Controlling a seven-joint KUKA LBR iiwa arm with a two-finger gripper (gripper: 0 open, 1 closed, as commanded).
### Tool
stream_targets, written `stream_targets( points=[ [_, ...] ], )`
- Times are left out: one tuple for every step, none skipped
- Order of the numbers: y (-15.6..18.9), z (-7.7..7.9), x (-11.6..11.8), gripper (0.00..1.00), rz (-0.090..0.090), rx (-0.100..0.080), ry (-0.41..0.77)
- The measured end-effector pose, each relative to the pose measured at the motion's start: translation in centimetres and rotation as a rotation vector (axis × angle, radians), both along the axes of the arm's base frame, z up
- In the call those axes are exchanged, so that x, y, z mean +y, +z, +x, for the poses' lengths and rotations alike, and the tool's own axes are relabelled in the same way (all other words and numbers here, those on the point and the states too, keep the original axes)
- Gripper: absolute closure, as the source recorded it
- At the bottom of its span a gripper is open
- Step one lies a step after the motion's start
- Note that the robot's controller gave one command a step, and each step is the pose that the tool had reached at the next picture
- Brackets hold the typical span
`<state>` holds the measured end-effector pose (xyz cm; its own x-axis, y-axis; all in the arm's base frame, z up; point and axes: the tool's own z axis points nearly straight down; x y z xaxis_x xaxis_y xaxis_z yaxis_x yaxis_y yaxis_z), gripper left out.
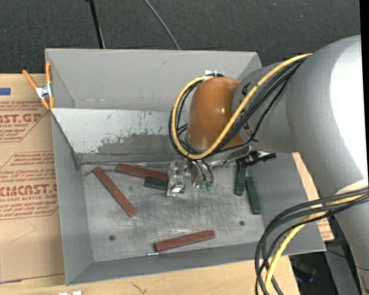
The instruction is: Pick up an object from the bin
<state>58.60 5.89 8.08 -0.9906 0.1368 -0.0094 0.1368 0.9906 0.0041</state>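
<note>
My gripper [187, 177] hangs low over the middle of the bin floor, under the orange wrist cover. Just to its left lies a small dark green piece [153, 183], touching or nearly touching the gripper. A red-brown stick [139, 171] runs from that piece toward the back left. Whether anything sits inside the gripper is hidden by its own metal parts.
Another red-brown stick [114, 191] lies slanted at the left of the floor, and a third [184, 241] lies near the front wall. A dark green long tool [249, 188] lies at the right, partly under the arm. The arm covers the bin's right back corner.
</note>
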Motion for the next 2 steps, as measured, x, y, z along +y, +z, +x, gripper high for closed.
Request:
stream_targets(
  points=[
    [0.84, -6.10, -2.33, 0.00, -0.004, 0.009, 0.344],
    [0.84, -6.08, -2.30, 0.00, -0.004, 0.008, 0.343]
  ],
)
